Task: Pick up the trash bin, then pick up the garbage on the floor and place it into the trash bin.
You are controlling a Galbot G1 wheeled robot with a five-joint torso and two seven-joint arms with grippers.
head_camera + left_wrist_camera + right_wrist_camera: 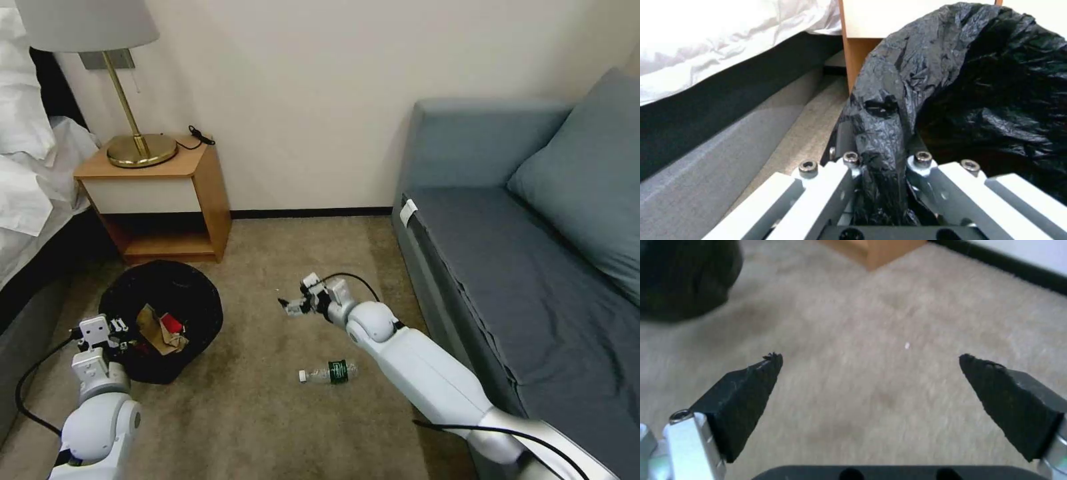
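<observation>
Nearest the robot, the left gripper (119, 331) is clamping the near rim of the trash bin (193, 293), its fingers (849, 160) pinching a fold of the crinkly black liner between them, as the left wrist view is showing close up. The bin is sitting by the bed (27, 193) and in front of the wooden nightstand (167, 200), tipped so its mouth is facing the camera. Inside it, a crumpled tan paper (163, 337) and a red-and-white wrapper (172, 323) are lying together against the black bag; a gold-brown scrap (147, 313) is poking up just beside them. To the right of the bin, a small clear bottle with a green label (328, 373) is lying on its side on the beige carpet (253, 400), well apart from the bin and close beside the right forearm. A little farther out, the right gripper (290, 307) is hovering above bare carpet between the bin and the grey sofa (520, 267), with its two dark fingertips (751, 386) spread wide and nothing between them. Beyond, a brass lamp (137, 143) is standing on the nightstand against the pale wall, with a small black cable (200, 139) lying beside its base.
</observation>
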